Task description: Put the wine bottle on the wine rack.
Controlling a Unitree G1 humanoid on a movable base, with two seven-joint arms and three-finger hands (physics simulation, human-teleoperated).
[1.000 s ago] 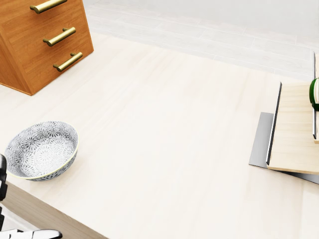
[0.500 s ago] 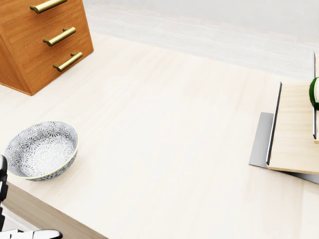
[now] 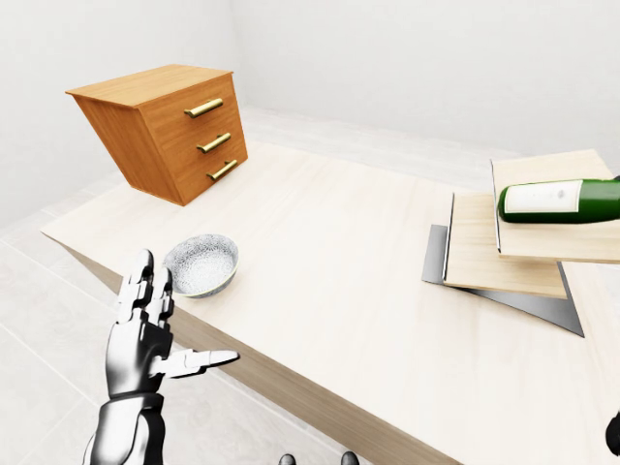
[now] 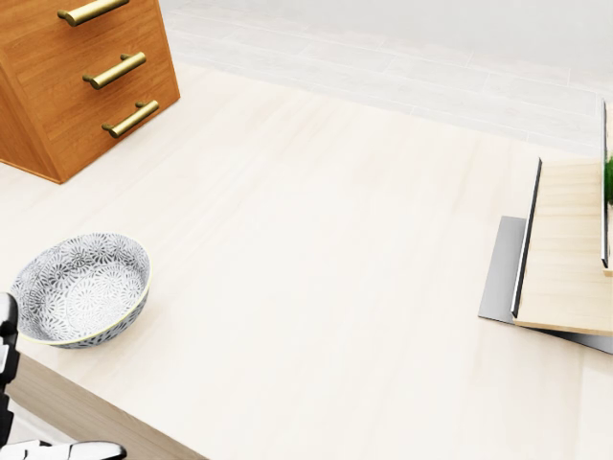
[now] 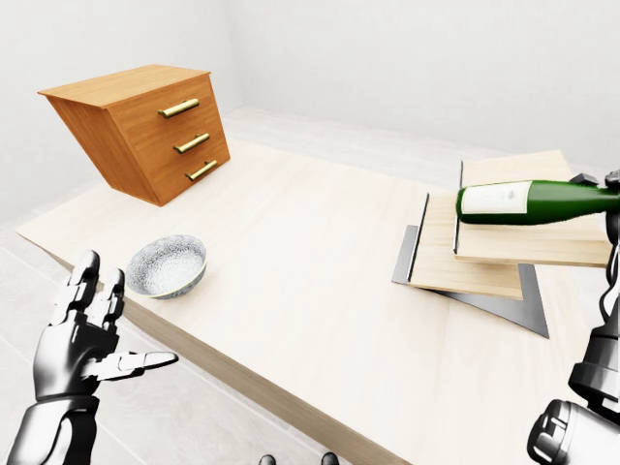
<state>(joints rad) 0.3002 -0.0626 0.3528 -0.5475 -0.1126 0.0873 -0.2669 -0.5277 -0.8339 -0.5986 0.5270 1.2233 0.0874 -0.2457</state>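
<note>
The green wine bottle (image 5: 528, 201) with a white label lies level, just over the top wooden shelf of the wine rack (image 5: 465, 266) at the right of the right-eye view. My right hand (image 5: 605, 189) is at that view's right edge, with its fingers closed round the bottle's neck end; most of the hand is cut off. Low on the left of the left-eye view, my left hand (image 3: 179, 320) is open and empty, below the table edge. In the head view only a green sliver of the bottle (image 4: 609, 180) shows at the right edge.
A patterned grey bowl (image 3: 201, 263) sits near the table's (image 3: 329, 242) left edge, close to my left hand. A wooden drawer chest (image 3: 170, 126) with brass handles stands at the upper left. The rack rests on a grey metal base (image 3: 557, 310).
In the head view the bottle's green end has slid right, almost out of the picture. My left hand has barely shifted; the bowl, chest and rack hold still.
</note>
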